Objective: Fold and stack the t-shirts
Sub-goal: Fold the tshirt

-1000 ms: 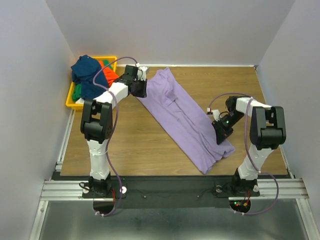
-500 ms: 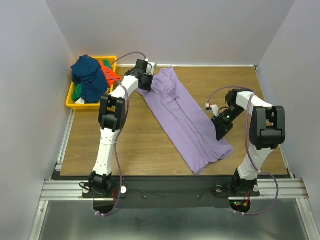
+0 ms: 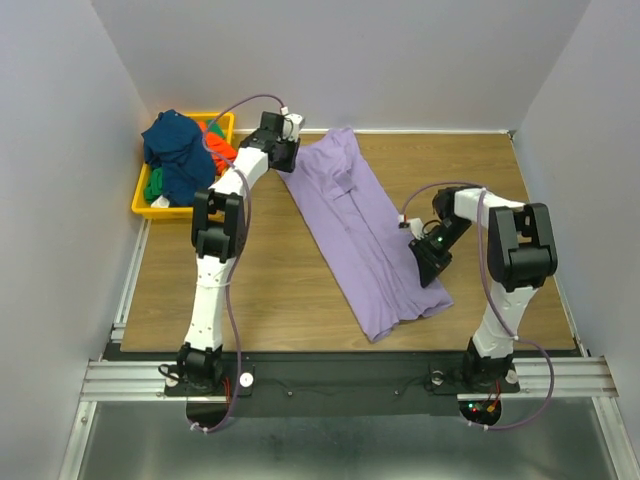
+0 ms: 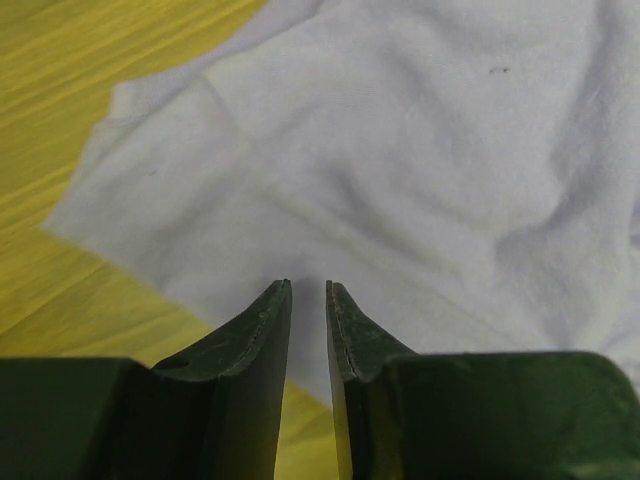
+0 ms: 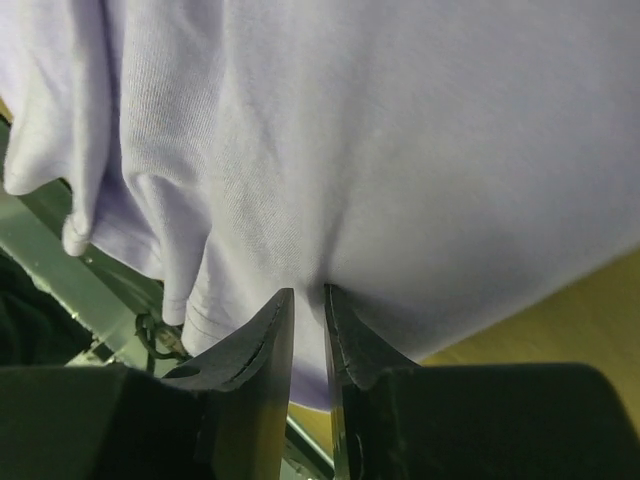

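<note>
A lavender t-shirt (image 3: pixel 355 215) lies as a long diagonal strip across the wooden table (image 3: pixel 260 280). My left gripper (image 3: pixel 283 152) is at its far left corner. In the left wrist view the jaws of the left gripper (image 4: pixel 308 285) stand a narrow gap apart over flat lavender cloth (image 4: pixel 400 150), with nothing pinched. My right gripper (image 3: pixel 428 258) is at the shirt's right edge near the hem. In the right wrist view the right gripper (image 5: pixel 308 292) is a little open over the cloth (image 5: pixel 400 130), whose creases run into its tips. Navy (image 3: pixel 175 150), orange-red (image 3: pixel 215 140) and green (image 3: pixel 153 187) t-shirts are heaped in the bin.
The yellow plastic bin (image 3: pixel 137 207) sits at the table's far left corner, close to the left arm. White walls close in the table on the left, back and right. A metal rail (image 3: pixel 350 375) runs along the near edge.
The lavender shirt has slid left and away. The left gripper moved to the far left corner and its jaws parted a little. The right gripper moved left with the shirt's edge.
</note>
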You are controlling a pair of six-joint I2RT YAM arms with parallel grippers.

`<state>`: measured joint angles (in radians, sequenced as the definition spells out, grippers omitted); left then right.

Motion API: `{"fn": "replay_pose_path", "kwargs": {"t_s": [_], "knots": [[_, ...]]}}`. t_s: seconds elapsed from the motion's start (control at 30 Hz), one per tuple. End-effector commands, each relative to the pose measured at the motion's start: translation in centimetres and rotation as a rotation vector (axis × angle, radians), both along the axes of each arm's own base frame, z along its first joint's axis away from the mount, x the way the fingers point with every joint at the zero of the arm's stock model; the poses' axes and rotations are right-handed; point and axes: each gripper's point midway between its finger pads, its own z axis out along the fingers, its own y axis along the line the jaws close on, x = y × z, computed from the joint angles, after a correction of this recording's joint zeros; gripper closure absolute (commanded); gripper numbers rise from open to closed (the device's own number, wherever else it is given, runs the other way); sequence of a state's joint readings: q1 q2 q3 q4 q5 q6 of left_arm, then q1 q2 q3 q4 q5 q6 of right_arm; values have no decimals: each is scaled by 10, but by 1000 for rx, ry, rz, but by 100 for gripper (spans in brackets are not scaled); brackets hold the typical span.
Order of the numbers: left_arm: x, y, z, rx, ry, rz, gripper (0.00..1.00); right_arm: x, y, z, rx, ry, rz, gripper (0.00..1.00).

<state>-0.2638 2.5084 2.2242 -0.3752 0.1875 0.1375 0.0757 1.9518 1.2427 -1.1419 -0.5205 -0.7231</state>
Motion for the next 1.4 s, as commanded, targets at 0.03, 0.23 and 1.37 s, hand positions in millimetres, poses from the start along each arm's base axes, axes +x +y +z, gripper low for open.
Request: {"fn": "replay_pose_path", "kwargs": {"t_s": [0.03, 0.23, 1.37], "knots": [[-4, 4, 140, -118, -220, -25, 67, -17, 14, -17, -23, 44, 50, 76], [-44, -1, 108, -159, -79, -25, 67, -70, 35, -12, -11, 135, 167, 76], [29, -1, 33, -49, -97, 12, 75, 41, 95, 15, 71, -116, 68, 59]]}}
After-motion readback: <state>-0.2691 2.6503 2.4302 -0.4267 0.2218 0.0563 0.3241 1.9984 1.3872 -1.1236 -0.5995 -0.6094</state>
